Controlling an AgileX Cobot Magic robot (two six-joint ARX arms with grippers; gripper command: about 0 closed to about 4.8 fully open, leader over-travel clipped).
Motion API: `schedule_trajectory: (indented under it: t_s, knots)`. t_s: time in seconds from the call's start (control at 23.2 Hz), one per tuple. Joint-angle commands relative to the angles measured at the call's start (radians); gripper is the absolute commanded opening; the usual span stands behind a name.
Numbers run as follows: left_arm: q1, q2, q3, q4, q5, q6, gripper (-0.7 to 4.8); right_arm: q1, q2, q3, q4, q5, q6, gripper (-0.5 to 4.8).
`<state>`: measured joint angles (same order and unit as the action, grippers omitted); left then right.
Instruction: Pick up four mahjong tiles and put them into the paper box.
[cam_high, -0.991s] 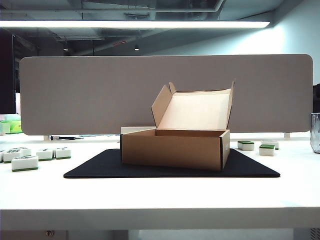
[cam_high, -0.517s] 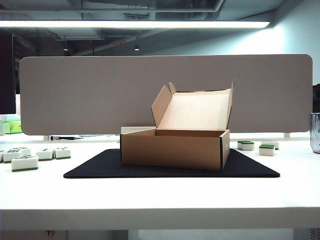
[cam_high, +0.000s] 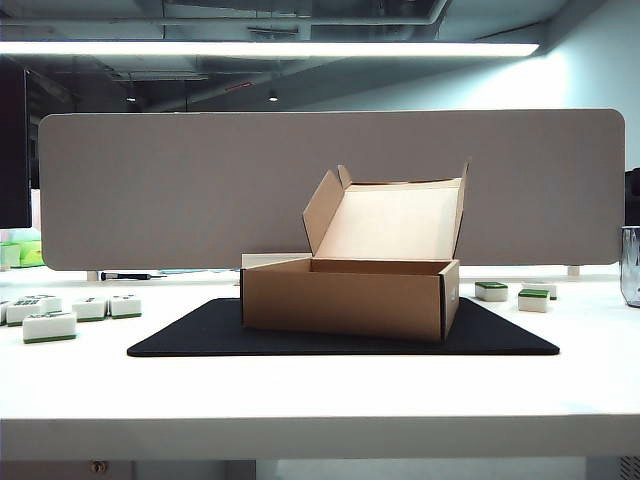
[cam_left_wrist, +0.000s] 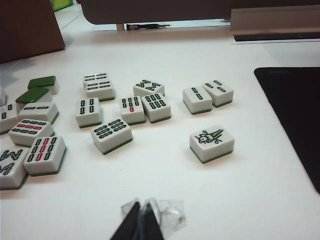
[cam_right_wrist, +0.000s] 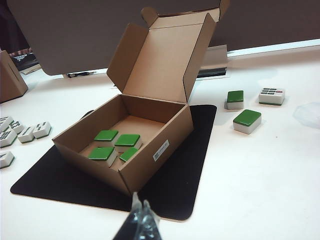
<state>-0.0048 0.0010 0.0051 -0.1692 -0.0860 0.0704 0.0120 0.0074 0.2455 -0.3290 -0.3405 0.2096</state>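
- nothing moved in the exterior view since earlier frames
- four mahjong tiles (cam_right_wrist: 116, 145) lie green-back up in the paper box (cam_right_wrist: 150, 172), lid open for drops
- left gripper (cam_left_wrist: 140, 220) closed, empty, over spare tiles (cam_left_wrist: 111, 135)
- right gripper (cam_right_wrist: 140, 217) closed, empty, near the box

We spot no change across the exterior shots: the brown corrugated cardboard box (cam_high: 345, 298), the black rectangular mat (cam_high: 190, 338) and the white, green-backed mahjong tiles (cam_high: 50, 325) show no shift. No arm enters that view. The wrist views have no earlier shot to compare. For the record, the left gripper (cam_left_wrist: 140, 220) is closed over the white table (cam_left_wrist: 250, 200) near loose tiles, and the right gripper (cam_right_wrist: 139, 217) is closed in front of the box.
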Motion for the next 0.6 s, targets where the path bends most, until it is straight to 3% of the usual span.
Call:
schedule_trajectory:
  t_s: [0.04, 0.34, 0.6]
  knots:
    - [-0.003, 0.0, 0.0, -0.016, 0.005, -0.003, -0.06, 0.0, -0.008, 0.004, 0.016, -0.001, 0.003, -0.01]
    - [-0.017, 0.0, 0.001, -0.016, 0.088, -0.003, -0.06, 0.0, -0.008, 0.004, 0.016, -0.002, 0.003, -0.01]
    - [-0.017, 0.0, 0.001, -0.016, 0.087, -0.003, -0.06, 0.0, -0.008, 0.004, 0.016, -0.002, 0.003, -0.01]
